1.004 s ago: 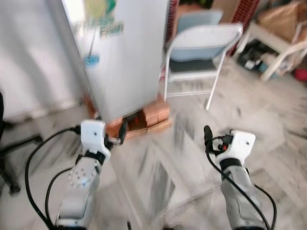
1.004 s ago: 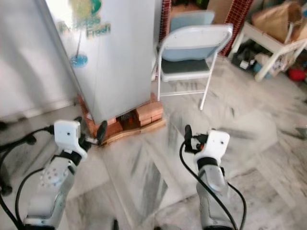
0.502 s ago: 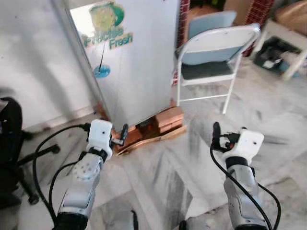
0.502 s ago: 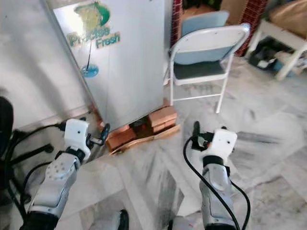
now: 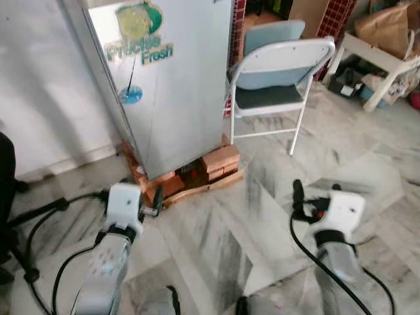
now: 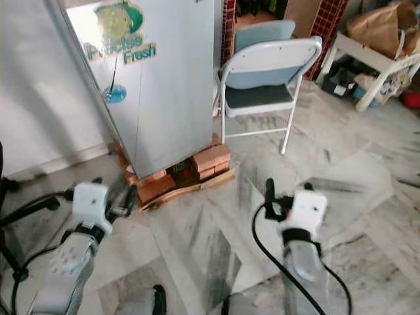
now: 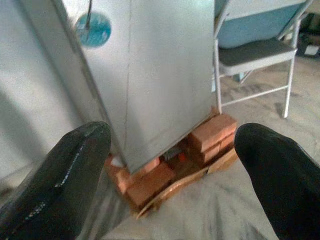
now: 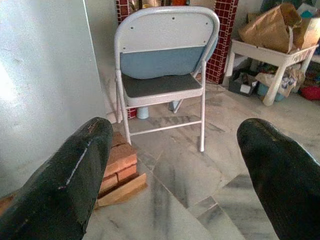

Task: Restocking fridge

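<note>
A silver fridge (image 5: 177, 85) with a green "Precise Fresh" sticker stands ahead and to the left with its door closed. It rests on red bricks (image 5: 218, 159) and a wooden board. My left gripper (image 7: 170, 175) is held well above the floor, back from the fridge. It is open, and its black fingers (image 7: 70, 175) hold nothing. My right gripper (image 8: 170, 170) hangs open and empty over the marble floor to the right, pointing toward a folding chair (image 8: 162, 55).
The blue and white folding chair (image 5: 275, 72) stands close to the fridge's right side. A white table (image 5: 387, 59) with a paper bag and clutter beneath it is at the far right. An office chair's black base (image 5: 16, 216) sits at the left. A white wall runs left of the fridge.
The whole picture has shifted and sharpened, so the camera has moved. Both arms sit a little lower in the eye views, and both grippers are empty.
</note>
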